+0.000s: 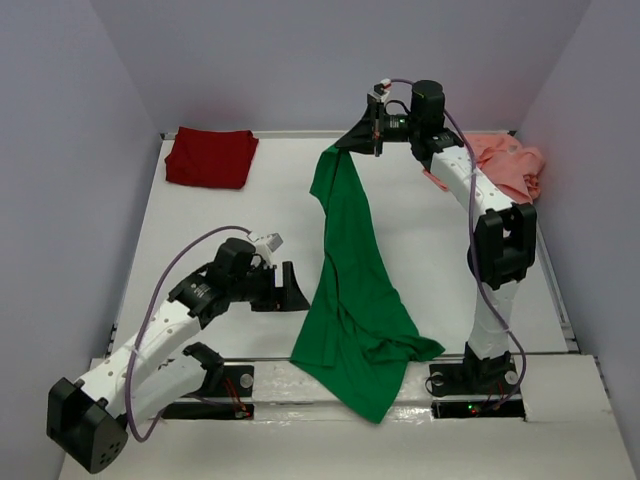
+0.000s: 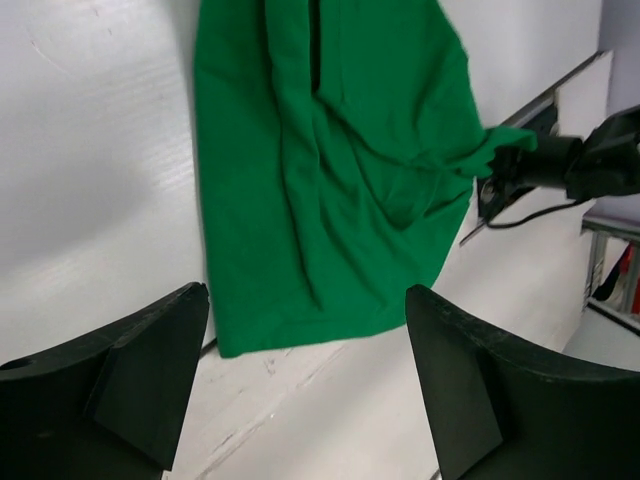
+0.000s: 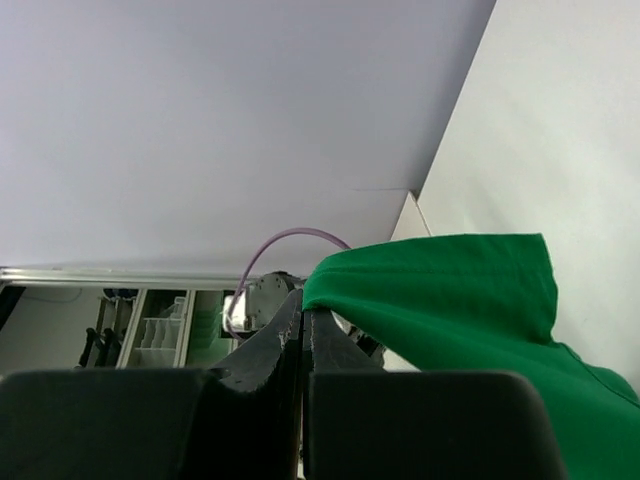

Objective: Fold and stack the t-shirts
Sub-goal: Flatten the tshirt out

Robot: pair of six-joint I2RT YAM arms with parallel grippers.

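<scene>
Green t-shirt (image 1: 350, 290), limp, trails down centre frame from right gripper (image 1: 365, 138) clamped on its top corner; left gripper (image 1: 297, 288), lower left, gapes empty beside it; free lower hem looks the sensible hold.

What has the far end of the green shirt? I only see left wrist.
Observer: The right end effector is shut on one end of the green t-shirt, at the far side of the table.
Operator: Other shirts?
Observer: The dark red t-shirt lies flat in the far left corner.
Operator: Pink one?
Observer: The salmon pink t-shirt is crumpled in the far right corner.
</scene>
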